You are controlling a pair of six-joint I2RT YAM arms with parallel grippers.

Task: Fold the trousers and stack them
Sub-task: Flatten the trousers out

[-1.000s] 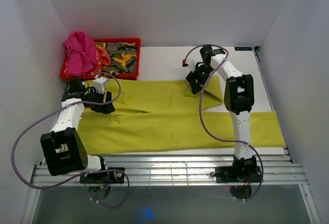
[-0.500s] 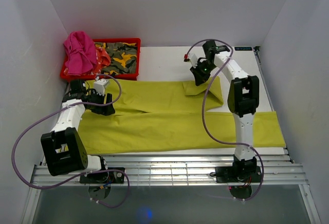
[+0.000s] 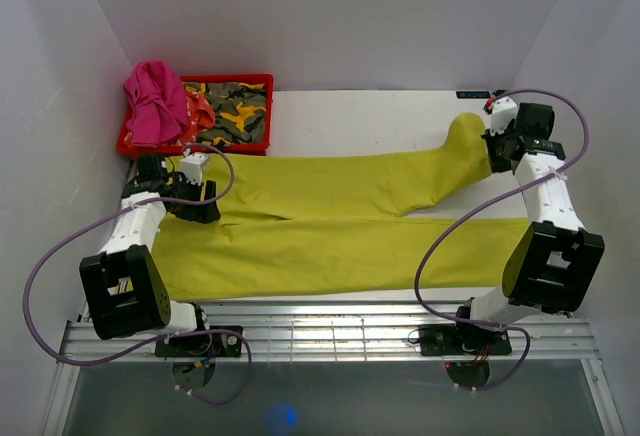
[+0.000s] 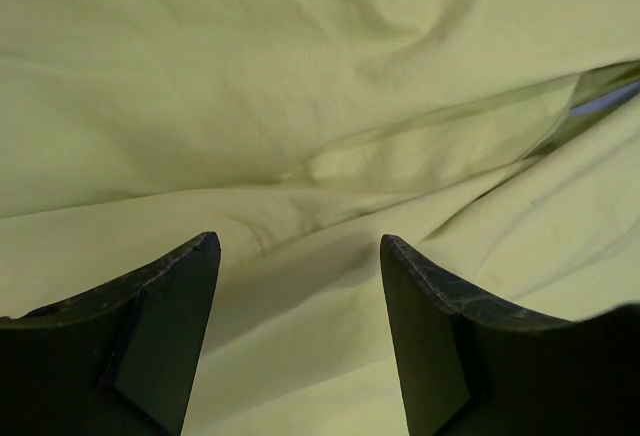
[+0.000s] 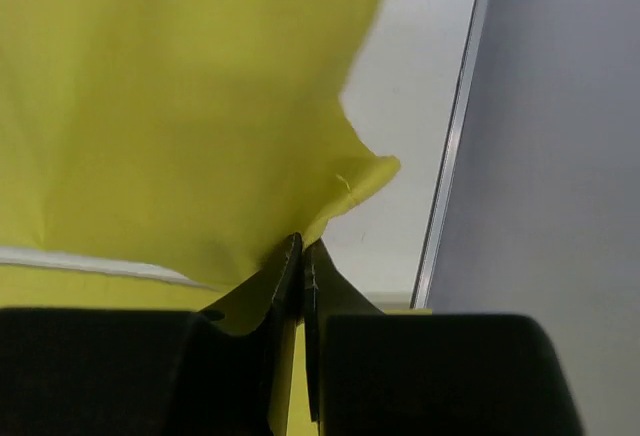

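The lime yellow-green trousers [image 3: 340, 226] lie spread across the table, both legs pointing right. My right gripper [image 3: 492, 148] is shut on the hem of the far leg [image 5: 330, 206] and holds it lifted near the right wall. That leg rises from the table toward the gripper. My left gripper [image 3: 205, 199] rests over the waist end at the left, jaws open, with cloth [image 4: 300, 136] beneath and nothing pinched between its fingertips [image 4: 185, 266].
A red bin [image 3: 262, 84] at the back left holds camouflage-print clothing [image 3: 235, 111], with a pink garment [image 3: 155, 101] draped over its left end. White walls close in on left, back and right. A metal rail [image 3: 380, 321] runs along the near edge.
The right gripper has shut on the folded-back far leg's hem and swung it right, unfolding the leg to near the right wall. The left arm has stayed put.
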